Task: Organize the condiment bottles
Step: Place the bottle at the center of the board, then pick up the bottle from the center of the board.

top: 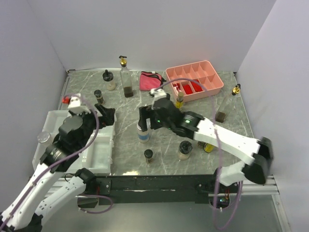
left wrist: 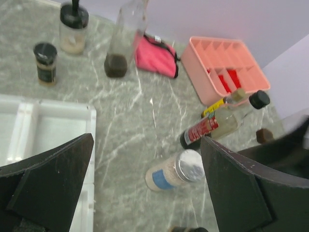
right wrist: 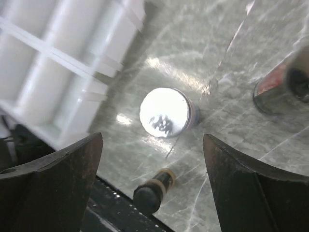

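Note:
A silver-lidded jar with a blue label (top: 143,134) stands mid-table; it also shows in the left wrist view (left wrist: 176,170) and from above in the right wrist view (right wrist: 164,112). My right gripper (top: 143,117) (right wrist: 152,136) is open and empty, hovering just above this jar. A small black-lidded spice jar (top: 148,155) (right wrist: 154,191) stands near the front edge. My left gripper (top: 107,113) (left wrist: 147,137) is open and empty over the right edge of the white tray (top: 104,150). A tall gold-topped bottle (top: 126,79), a pump-top jar (top: 109,79) and a spice jar (top: 98,96) stand at the back left.
A pink compartment tray (top: 212,83) and a pink pouch (top: 149,81) lie at the back. A red-labelled bottle (left wrist: 212,124) and a yellow bottle (left wrist: 219,102) stand by the pink tray. A black-lidded jar (top: 185,150), a yellow bottle (top: 208,147) and a tall bottle (top: 223,112) stand right.

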You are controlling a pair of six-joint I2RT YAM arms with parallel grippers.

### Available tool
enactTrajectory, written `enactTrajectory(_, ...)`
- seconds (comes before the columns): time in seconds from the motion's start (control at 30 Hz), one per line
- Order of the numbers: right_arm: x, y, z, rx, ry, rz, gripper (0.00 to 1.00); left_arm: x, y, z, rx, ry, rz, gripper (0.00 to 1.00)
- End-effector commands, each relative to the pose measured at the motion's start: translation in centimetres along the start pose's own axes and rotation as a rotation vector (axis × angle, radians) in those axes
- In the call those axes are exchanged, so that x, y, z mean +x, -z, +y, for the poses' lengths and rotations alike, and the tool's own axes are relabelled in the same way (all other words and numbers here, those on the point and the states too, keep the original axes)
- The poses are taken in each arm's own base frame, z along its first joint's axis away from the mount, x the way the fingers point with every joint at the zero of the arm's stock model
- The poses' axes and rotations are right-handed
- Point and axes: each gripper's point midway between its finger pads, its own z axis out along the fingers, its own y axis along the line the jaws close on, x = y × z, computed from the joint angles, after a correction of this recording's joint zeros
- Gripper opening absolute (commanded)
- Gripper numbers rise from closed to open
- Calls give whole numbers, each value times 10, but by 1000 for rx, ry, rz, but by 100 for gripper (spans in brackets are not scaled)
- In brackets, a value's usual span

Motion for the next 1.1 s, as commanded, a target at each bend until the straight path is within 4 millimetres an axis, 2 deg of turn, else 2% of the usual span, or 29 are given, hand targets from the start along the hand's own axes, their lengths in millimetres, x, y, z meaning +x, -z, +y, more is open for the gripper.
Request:
enactTrajectory(0.0, -20, 50, 1, -76, -47, -129, 93, 0, -7, -28, 51, 35, 120, 99)
enactTrajectory(0.03, -27, 69, 0, -104, -61, -173, 93, 15, -17, -32, 49, 20, 189, 99)
enactTrajectory(0.07, -19, 73, -6, -99, -66, -173, 93, 19, -21, -40, 73, 15, 227, 99)
enactTrajectory(0.1, -19, 80, -9, -102, -81, -190, 94, 32, -23, -50, 118, 12, 291, 99)
enactTrajectory(0.13, -25, 98, -15, -108, -100, -241, 96, 51, -35, -52, 111, -3, 366, 99)
enactTrajectory(0.2, -21, 109, -25, -98, -121, -275, 100, 69, -44, -60, 131, -15, 438, 99)
enactTrajectory(0.23, -27, 126, -29, -110, -138, -325, 100, 87, -52, -62, 126, -30, 499, 99)
enactTrajectory(0.27, -25, 128, -34, -102, -139, -338, 100, 92, -56, -67, 132, -39, 518, 100)
enactTrajectory(0.3, -26, 140, -39, -105, -147, -367, 100, 102, -55, -76, 155, -64, 545, 100)
enactTrajectory(0.33, -25, 142, -44, -87, -152, -378, 100, 116, -61, -78, 142, -87, 577, 100)
enactTrajectory(0.4, -21, 145, -59, -32, -157, -390, 100, 126, -62, -92, 158, -125, 599, 100)
enactTrajectory(0.43, -21, 150, -62, -27, -163, -405, 100, 138, -69, -89, 125, -154, 623, 99)
enactTrajectory(0.47, -19, 150, -66, -12, -164, -409, 100, 139, -73, -92, 115, -168, 625, 99)
enactTrajectory(0.53, -19, 156, -68, -20, -165, -427, 100, 160, -77, -87, 64, -211, 684, 100)
enactTrajectory(0.73, -17, 161, -74, -9, -158, -443, 100, 183, -87, -83, 1, -261, 733, 99)
enactTrajectory(0.83, -16, 160, -76, 2, -153, -439, 100, 192, -89, -81, -17, -268, 763, 92)
enactTrajectory(0.97, -16, 161, -78, 7, -152, -442, 100, 200, -86, -73, -56, -265, 782, 87)
enactTrajectory(1.03, -16, 161, -78, 9, -153, -445, 100, 200, -85, -71, -69, -250, 776, 73)
enactTrajectory(1.07, -15, 160, -79, 10, -153, -444, 100, 202, -83, -67, -77, -251, 781, 63)
